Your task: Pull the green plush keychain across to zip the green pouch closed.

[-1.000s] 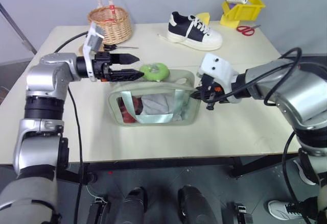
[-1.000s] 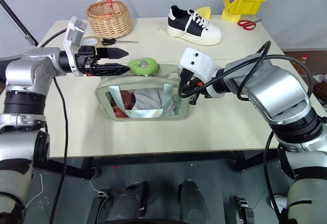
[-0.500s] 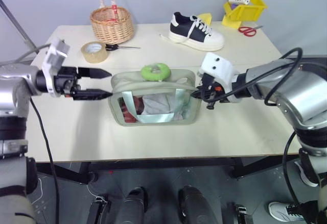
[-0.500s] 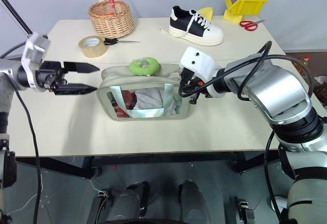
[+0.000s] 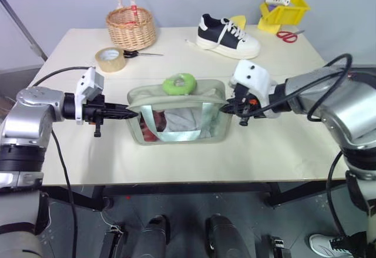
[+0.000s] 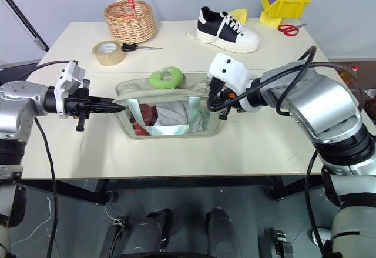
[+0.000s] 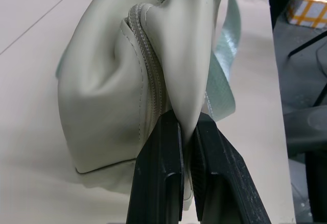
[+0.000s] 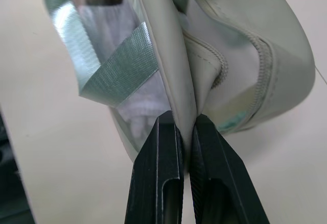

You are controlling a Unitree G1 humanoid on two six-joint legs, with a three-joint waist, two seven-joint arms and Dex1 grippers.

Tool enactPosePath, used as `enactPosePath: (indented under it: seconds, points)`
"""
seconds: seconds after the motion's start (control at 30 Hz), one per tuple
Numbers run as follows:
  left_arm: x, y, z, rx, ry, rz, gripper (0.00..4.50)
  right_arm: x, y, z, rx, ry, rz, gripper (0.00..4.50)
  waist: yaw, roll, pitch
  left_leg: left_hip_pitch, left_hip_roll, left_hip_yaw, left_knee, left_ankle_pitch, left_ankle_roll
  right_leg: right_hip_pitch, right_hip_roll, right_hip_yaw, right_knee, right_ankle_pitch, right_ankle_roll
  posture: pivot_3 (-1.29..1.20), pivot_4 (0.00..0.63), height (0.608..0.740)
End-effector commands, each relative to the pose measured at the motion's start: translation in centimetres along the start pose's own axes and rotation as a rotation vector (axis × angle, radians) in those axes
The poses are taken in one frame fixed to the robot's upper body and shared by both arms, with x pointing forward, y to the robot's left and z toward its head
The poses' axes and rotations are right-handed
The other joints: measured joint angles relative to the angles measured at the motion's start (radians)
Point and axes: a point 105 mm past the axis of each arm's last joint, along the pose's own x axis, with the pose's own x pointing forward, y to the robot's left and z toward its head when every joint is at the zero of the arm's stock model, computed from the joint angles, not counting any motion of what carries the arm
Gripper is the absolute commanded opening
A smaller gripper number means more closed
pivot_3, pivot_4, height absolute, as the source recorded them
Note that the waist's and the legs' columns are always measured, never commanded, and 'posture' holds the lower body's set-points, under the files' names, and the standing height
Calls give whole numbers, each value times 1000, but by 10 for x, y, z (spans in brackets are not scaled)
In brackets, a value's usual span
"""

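The green plush keychain (image 5: 179,83), a bright lime, fuzzy, doughnut-shaped ring, rests on top of the green pouch (image 5: 176,120) about midway along its upper edge, with neither arm touching it. The pouch lies near the middle of the pale counter (image 5: 282,146): a soft sage-green rectangular bag whose clear front window shows white and red items inside, crossed by two green straps. Its top looks stretched taut between the two arms. At the pouch's left end, the left gripper (image 5: 130,114) has its black fingers (image 7: 158,173) closed tight on a fold of the pouch fabric just beside the zip seam. At the opposite end, the right gripper (image 5: 226,109) has its fingers (image 8: 158,173) likewise pinched on the pouch's edge. Judging by the ring's place halfway along the top, the zip appears only partly drawn, though how much of it stands open cannot be told. With both ends held and the keychain free, the pull that would close the pouch is not yet done; one gripper would seemingly have to let go to take the ring. Behind the pouch stand a roll of tan tape (image 5: 110,59), a wicker basket (image 5: 131,27), a black-and-white sneaker (image 5: 226,34) and a yellow bin (image 5: 286,11).
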Motion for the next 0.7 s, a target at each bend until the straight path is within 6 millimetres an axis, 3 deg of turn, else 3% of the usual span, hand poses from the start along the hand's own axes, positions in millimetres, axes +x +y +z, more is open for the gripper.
enactPosePath:
  seconds: [0.03,0.13,0.27,0.4,0.53,0.6,0.7]
  points:
    - [4,-6,-2,51,40,-27,0,-28,6,37,-112,-168,39,1018,0,0,0,0,0,0,0,0,0,0,0,0,0,0,0,0,150,695]
    - [6,-8,-5,55,47,-30,0,-32,-19,49,-104,-208,-22,2446,-2,0,0,0,0,0,0,0,0,0,0,0,0,0,0,0,150,695]
    - [11,-9,-8,61,56,-22,0,-17,-43,77,-113,-251,-68,4418,-5,0,0,8,0,2,-2,0,0,6,1,1,0,0,0,0,150,695]
    - [16,-11,-4,63,43,-22,0,13,-47,90,-125,-235,-44,4418,-2,1,0,8,0,2,-2,0,0,6,1,1,0,0,0,0,150,695]
    - [18,-15,-3,63,39,-18,0,38,-36,84,-169,-172,29,4418,6,1,0,5,-1,0,-1,0,0,6,-2,1,-1,0,0,0,150,695]
    - [19,-15,-3,61,38,-15,0,48,-40,72,-202,-96,6,4418,6,1,0,5,-2,0,-1,0,0,6,-2,1,-1,0,1,0,150,695]
    - [18,-16,-2,59,38,-4,0,47,-40,75,-197,-105,15,3579,3,1,0,5,-2,0,-1,0,0,6,-1,0,-1,0,1,0,150,695]
